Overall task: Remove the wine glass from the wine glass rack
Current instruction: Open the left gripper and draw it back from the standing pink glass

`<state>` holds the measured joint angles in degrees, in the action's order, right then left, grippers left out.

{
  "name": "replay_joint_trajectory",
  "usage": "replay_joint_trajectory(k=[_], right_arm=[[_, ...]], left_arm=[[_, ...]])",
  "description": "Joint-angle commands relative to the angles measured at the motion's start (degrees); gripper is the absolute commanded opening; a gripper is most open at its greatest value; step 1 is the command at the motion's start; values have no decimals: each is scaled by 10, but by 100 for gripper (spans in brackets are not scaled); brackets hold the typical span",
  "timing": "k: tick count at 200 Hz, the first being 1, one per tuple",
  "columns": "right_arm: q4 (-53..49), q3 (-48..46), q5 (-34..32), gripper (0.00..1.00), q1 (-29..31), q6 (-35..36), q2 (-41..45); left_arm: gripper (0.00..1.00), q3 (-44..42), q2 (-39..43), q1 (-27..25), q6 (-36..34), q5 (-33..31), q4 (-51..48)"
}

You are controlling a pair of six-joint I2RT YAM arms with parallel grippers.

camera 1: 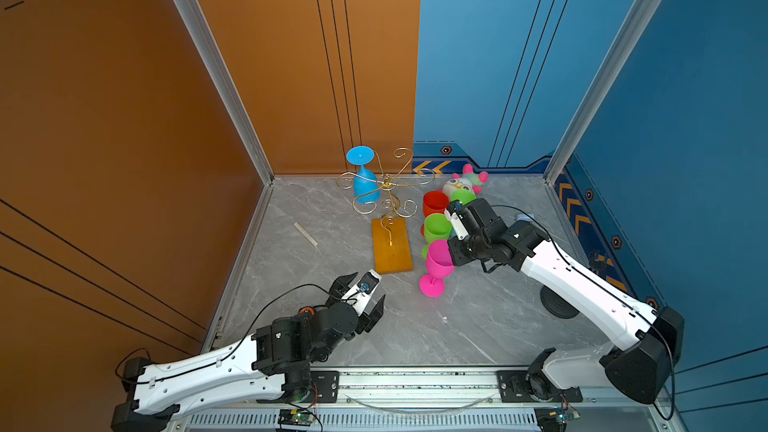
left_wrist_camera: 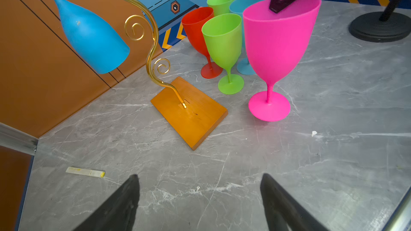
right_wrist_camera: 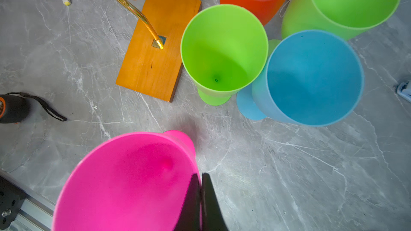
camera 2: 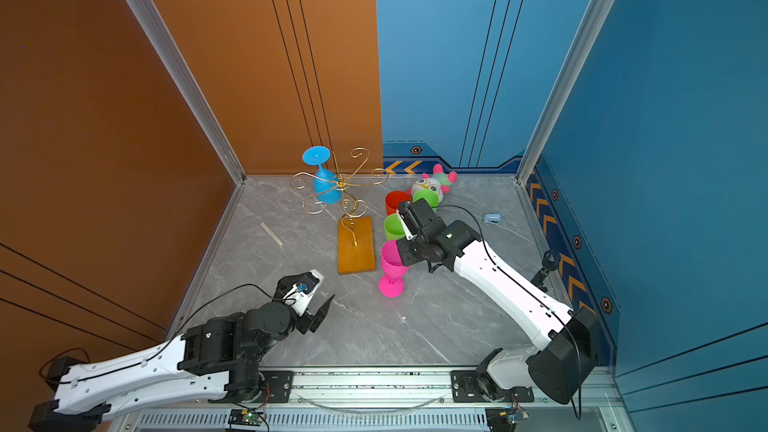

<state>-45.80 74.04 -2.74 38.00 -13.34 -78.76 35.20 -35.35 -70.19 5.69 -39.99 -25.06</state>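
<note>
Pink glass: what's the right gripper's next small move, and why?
Probably keep the right gripper shut and lower the glass to the table before letting go. Its jaws pinch the rim of the pink glass, which is held upright with its foot still a little above the table. A blue glass hangs on the rack, and the left gripper is open and empty.

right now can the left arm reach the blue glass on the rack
Probably yes: the left pincer is open, with nothing between it and the blue wine glass, though wires of the wine glass rack curl close.
</note>
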Motion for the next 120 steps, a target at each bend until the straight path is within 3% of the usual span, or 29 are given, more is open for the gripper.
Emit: replay_joint_trajectory(k=[1,67,120], right_arm=[[61,-20,-36,0,3,7,10],[99,-50,-65,0,4,16,-1],[95,-53,-71,0,7,21,-18]], left_arm=[[85,23,1,21,33,3,-34],[95,23,50,56,40,21,-80],[96,28,77,81,47,41,-111]])
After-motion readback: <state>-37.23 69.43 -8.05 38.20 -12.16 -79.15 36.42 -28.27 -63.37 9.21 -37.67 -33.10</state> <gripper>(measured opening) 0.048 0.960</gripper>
